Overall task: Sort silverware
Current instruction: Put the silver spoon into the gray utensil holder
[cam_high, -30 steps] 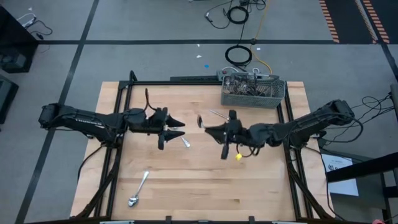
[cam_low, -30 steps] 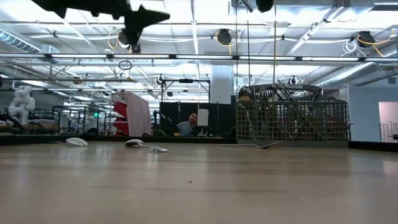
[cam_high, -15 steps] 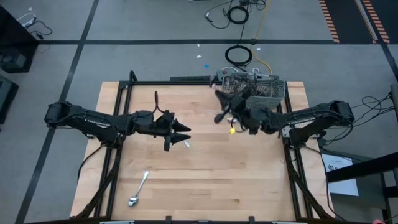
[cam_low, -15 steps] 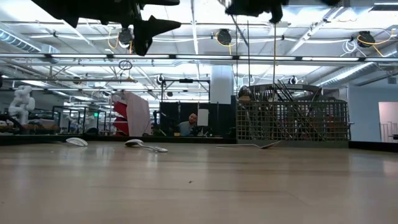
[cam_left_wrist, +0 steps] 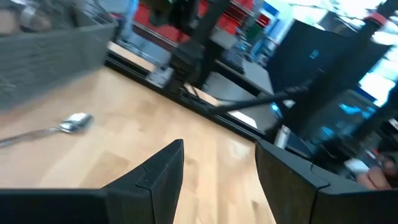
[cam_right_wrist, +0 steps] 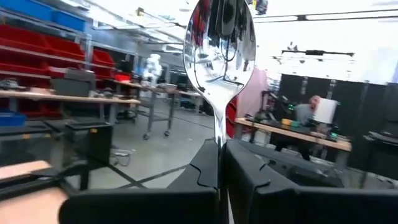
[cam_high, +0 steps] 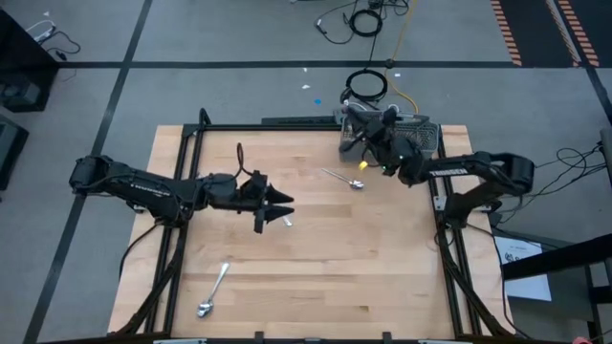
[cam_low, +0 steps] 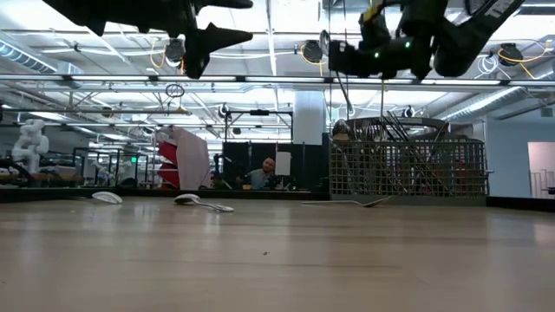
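- At the table's one o'clock corner, my right gripper [cam_high: 356, 122] is raised over the near end of the grey wire-mesh basket [cam_high: 421, 132]. Its fingers are pressed fully together on the handle of a shiny silver metal spoon [cam_right_wrist: 219, 46], bowl pointing away from the wrist.
- Risk: the grip is on the thin neck alone. A quick swing could pivot the held spoon or let it slip, dropping it outside the intended compartment.
- Risk: which basket compartment lies beneath cannot be told, so a release here may mis-sort.
- My left gripper [cam_high: 283, 199] hovers near the table's centre, fingers half open and holding nothing. A small silver piece [cam_high: 286, 220] lies just at its five o'clock.
- Risk: a flat piece on the wooden table [cam_high: 316, 277] gives little purchase; my fingertips may push it rather than lift it.
- Other silverware: a spoon [cam_high: 345, 180] at about one o'clock of centre, and a long spoon [cam_high: 212, 292] at seven o'clock.
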Controlling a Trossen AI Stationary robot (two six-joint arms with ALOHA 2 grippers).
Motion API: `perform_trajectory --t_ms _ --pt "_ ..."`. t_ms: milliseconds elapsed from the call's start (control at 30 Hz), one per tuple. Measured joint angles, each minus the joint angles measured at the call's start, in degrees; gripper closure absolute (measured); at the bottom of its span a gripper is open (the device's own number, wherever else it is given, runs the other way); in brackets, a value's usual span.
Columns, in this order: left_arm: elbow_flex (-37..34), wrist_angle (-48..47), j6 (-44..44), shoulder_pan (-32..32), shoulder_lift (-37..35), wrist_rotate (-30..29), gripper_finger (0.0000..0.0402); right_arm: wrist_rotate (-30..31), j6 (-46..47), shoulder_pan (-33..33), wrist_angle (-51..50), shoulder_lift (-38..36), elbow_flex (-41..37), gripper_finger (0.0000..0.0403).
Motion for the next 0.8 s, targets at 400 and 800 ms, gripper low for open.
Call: perform_trajectory --t_ms 400,800 --pt "0.00 0.11 -1.54 0.11 0.00 -7.86 0.0197 -1.52 5.78 -8.14 8.91 11.79 -0.02 0.0403" --pt "-0.02 -1.18 -2.99 0.05 -0.02 -10.81 0.0197 -1.06 2.99 -5.90 7.46 13.82 -0.02 0.0398"
